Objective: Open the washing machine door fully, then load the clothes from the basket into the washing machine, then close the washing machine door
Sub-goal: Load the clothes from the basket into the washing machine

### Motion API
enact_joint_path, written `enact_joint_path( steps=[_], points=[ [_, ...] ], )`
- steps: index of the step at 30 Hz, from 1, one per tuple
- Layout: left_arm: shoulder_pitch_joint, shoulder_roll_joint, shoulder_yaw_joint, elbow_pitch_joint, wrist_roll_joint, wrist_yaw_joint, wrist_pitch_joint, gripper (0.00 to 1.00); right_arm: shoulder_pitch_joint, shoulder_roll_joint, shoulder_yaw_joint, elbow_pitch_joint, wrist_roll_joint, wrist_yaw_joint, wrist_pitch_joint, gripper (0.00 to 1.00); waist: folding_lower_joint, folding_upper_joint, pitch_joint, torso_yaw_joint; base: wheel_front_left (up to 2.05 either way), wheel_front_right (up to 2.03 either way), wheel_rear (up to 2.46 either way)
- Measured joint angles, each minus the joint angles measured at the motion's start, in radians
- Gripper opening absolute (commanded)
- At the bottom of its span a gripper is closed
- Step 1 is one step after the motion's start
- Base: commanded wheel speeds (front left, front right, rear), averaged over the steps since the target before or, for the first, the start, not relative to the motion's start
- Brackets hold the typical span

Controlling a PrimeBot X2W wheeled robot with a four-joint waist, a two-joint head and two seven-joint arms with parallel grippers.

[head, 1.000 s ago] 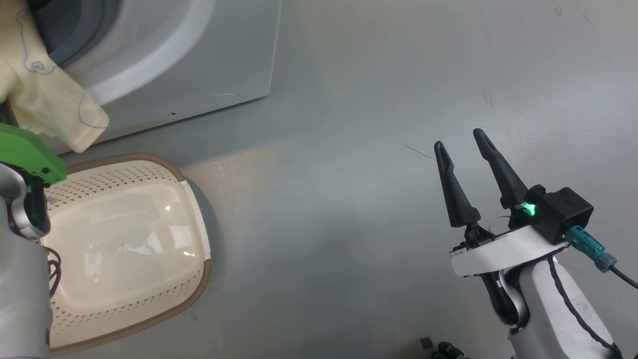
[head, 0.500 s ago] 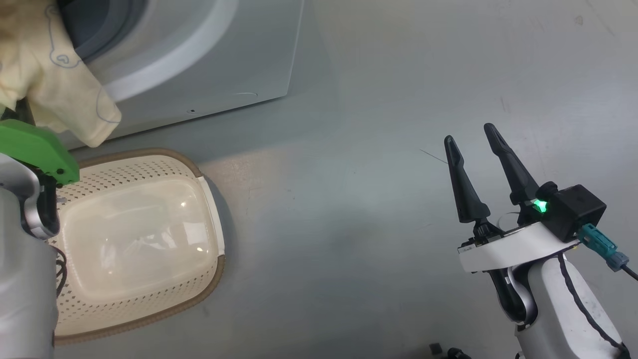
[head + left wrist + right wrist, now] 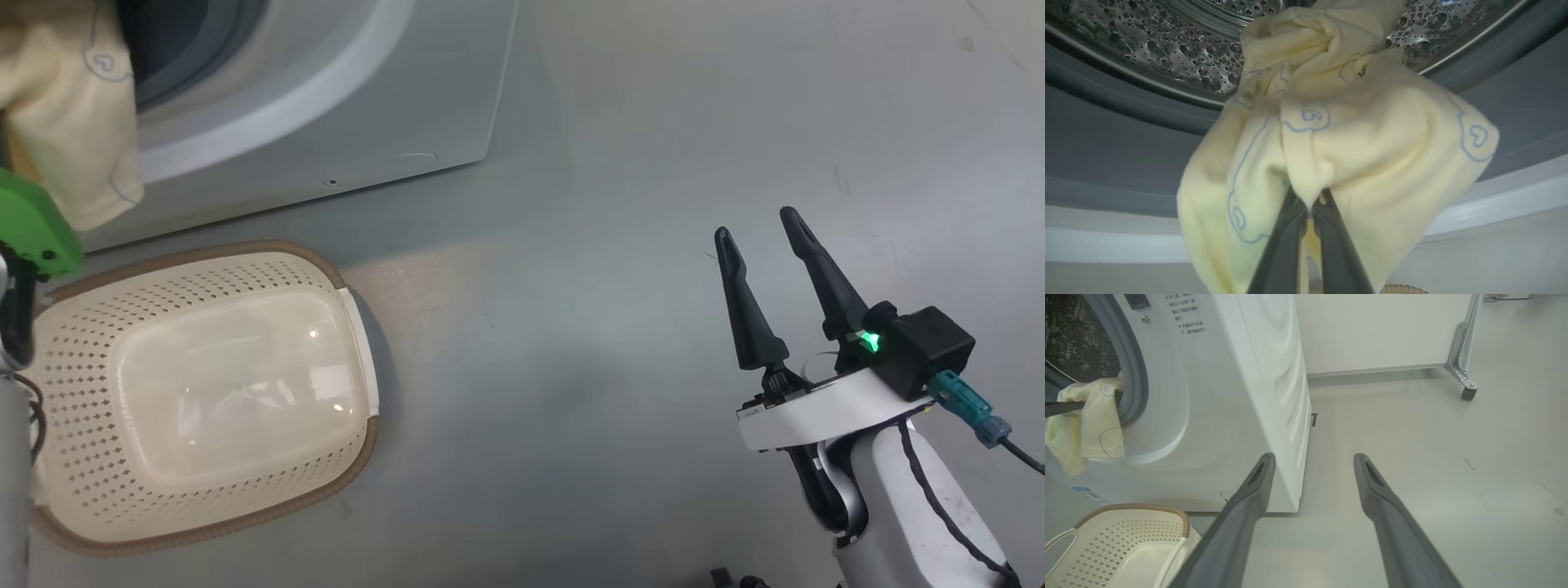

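Step in hand: loading. The left gripper has its fingers clenched on a fold of the cream garment. The garment hangs at the washer's mouth, over the gasket, not yet inside the drum. The right gripper holds nothing, fingers spread, well apart from the washer. The basket, just before the washer, holds nothing. Next move, as judged: carry the garment past the gasket, release, withdraw. The door then needs closing.

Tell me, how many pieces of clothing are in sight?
1: a cream-yellow garment pinched by the left tool, hanging at the washing machine mouth. The basket looks empty; more may hide in the drum.
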Motion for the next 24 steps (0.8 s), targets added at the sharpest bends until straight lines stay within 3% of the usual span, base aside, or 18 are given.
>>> enact_joint_path(
  steps=[19, 24],
  points=[
    [-0.179, 0.155, 0.004, -0.147, 0.027, -0.011, 0.252, 0.00, -0.027, 0.009, 0.079, -0.015, 0.026, 0.000, 0.000, 1.00, -0.0001, 0.0000, 0.053, -0.082, 0.00, 0.00, 0.00],
    [-0.307, 0.189, 0.007, -0.157, 0.031, -0.010, 0.294, 0.00, -0.058, 0.012, 0.109, -0.024, 0.031, 0.000, 0.000, 1.00, -0.0001, 0.0000, 0.079, -0.104, 0.00, 0.00, 0.00]
  ],
)
